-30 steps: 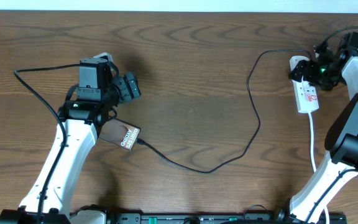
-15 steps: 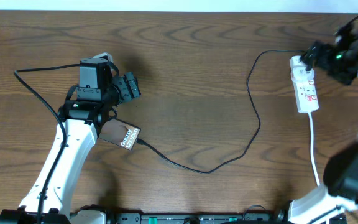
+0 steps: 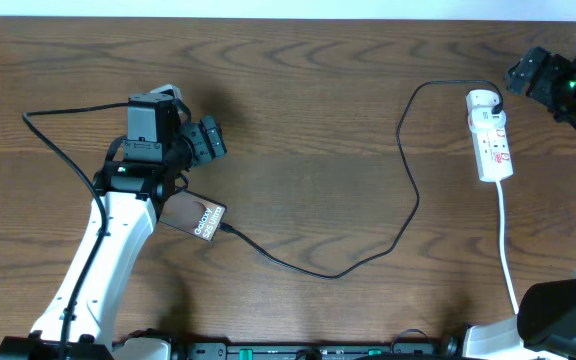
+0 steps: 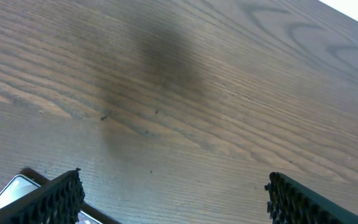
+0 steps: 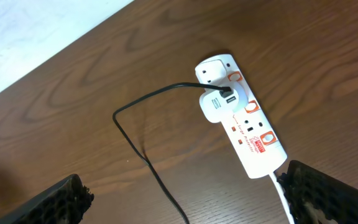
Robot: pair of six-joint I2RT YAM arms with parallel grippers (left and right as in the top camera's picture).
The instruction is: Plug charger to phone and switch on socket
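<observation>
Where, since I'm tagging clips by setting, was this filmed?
Probably an indoor robot lab bench: a bare wood-grain table, a left arm and right arm rising from its near edge, and just a power strip and phone laid out.

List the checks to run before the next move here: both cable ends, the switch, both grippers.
1. Charger tip in the phone: ok, it looks seated at the phone's edge.
2. Charger's other end in the socket: ok, plugged in through an adapter.
3. Socket switch on: cannot tell.
4. Left gripper open and empty: ok.
5. Right gripper open, apart from the socket: ok.
</observation>
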